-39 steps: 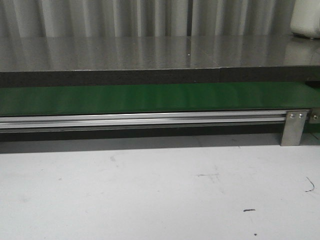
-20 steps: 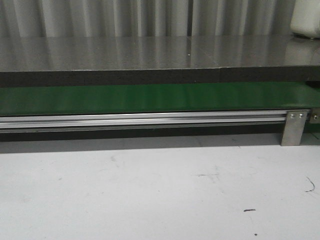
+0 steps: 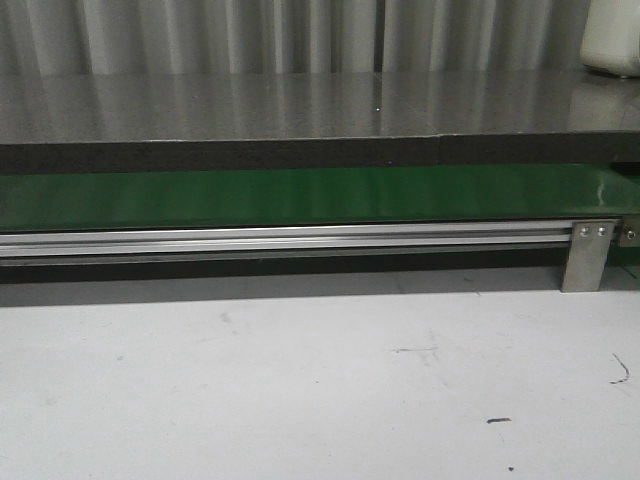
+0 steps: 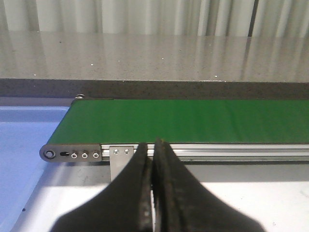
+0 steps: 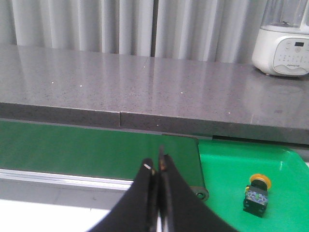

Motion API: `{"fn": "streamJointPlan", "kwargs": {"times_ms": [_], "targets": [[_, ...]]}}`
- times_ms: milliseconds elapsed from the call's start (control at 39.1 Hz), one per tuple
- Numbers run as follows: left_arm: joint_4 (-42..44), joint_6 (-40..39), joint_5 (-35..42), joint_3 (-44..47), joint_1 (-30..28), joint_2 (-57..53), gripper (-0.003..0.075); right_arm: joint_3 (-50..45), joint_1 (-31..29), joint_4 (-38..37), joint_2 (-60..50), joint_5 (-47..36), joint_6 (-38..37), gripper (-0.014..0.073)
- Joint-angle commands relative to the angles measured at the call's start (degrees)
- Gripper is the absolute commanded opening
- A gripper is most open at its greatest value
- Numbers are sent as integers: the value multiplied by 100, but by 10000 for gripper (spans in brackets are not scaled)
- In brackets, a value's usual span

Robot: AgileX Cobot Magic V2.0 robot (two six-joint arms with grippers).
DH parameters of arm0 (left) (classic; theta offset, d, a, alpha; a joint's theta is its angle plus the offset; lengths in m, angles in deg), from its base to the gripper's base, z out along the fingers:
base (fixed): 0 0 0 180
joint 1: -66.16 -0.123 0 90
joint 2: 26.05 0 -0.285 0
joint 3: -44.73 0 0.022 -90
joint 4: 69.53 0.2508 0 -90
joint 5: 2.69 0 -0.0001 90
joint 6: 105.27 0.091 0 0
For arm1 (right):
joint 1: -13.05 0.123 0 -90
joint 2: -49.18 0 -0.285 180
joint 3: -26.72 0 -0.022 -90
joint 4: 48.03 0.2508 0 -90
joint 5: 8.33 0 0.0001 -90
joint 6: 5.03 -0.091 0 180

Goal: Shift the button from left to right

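A long green belt (image 3: 300, 196) was seen running across a scuffed white table (image 3: 300, 390), carried on a ribbed aluminium rail (image 3: 280, 240). Behind the belt a speckled grey stone counter (image 3: 300, 105) was set, glossy on top, with pale pleated curtains (image 3: 200, 35) beyond it. A white blender base (image 5: 282, 48) was placed on that counter. Past the belt's roller end a bright green tray (image 5: 241, 169) was found, and in it the button (image 5: 256, 195) was stood upright, a black block with a round orange-yellow cap. The left gripper (image 4: 153, 159) and right gripper (image 5: 156, 170) were held pressed together, nothing between their dark tapered fingers.
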Motion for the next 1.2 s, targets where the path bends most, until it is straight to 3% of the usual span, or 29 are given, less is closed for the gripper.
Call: {"fn": "streamJointPlan", "kwargs": {"times_ms": [0, 588, 996, 1175], "targets": [[-7, -51, 506, 170, -2, -107, -21, 147, 20, 5, 78, -431, 63, -67], [-7, -51, 506, 170, -2, -107, -21, 120, 20, 5, 78, -437, 63, -67], [-7, -51, 506, 170, -2, -107, -21, -1635, 182, 5, -537, -475, -398, -67], [-7, -51, 506, 170, -2, -97, -21, -1615, 176, 5, -832, -182, -398, -67]]}}
